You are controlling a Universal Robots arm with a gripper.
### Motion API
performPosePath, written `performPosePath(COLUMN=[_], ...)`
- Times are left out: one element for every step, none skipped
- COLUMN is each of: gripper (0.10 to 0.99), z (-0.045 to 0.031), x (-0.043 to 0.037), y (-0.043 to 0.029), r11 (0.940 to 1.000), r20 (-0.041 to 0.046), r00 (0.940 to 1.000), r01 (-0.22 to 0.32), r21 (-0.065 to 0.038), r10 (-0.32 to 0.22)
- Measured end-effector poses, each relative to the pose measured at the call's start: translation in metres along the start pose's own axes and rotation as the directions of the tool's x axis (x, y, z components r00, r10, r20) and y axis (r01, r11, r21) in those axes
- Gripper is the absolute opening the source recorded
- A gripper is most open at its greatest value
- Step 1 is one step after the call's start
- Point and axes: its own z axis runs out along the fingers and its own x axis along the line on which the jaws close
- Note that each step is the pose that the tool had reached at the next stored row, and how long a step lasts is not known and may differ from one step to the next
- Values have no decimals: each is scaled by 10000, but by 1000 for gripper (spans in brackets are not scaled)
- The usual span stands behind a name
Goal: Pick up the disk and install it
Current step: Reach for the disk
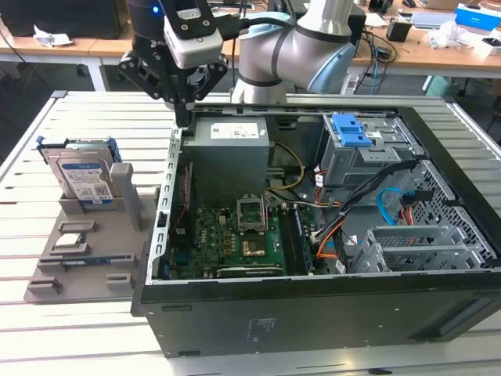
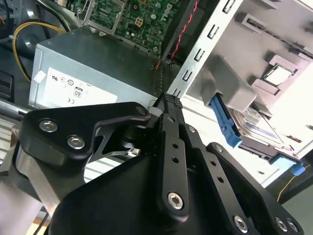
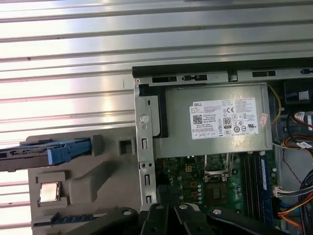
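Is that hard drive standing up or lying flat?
Standing upright: the disk sits on edge in the gray holder beside the computer case.

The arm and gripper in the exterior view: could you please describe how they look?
The arm has silver-grey tubular segments with a light-blue joint cap and a black cable along it. The gripper is black, built of bolted linkage bars, beneath a silver-white wrist block.

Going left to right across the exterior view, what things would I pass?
The disk standing in its grey holder → the gripper → the power supply → the blue drive-bay latch → the metal drive cage.
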Motion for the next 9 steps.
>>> performPosePath(gripper=[106,106,106,106,106,106,106,106,106], z=[-1,-2,-3,-3,-4,-5,-5,-7,-8], x=[34,70,97,116,153,182,202,252,283], y=[-3,-5,-7,-9,-11,-13,-15,-19,-21], r11=[10000,10000,10000,10000,10000,10000,10000,10000,10000], r20=[0,0,0,0,0,0,0,0,0], r00=[10000,10000,10000,10000,10000,10000,10000,10000,10000], r01=[0,0,0,0,-1,0,1,1,0], r21=[1,1,1,0,0,0,0,0,0], r10=[0,0,0,0,1,0,-1,-1,0])
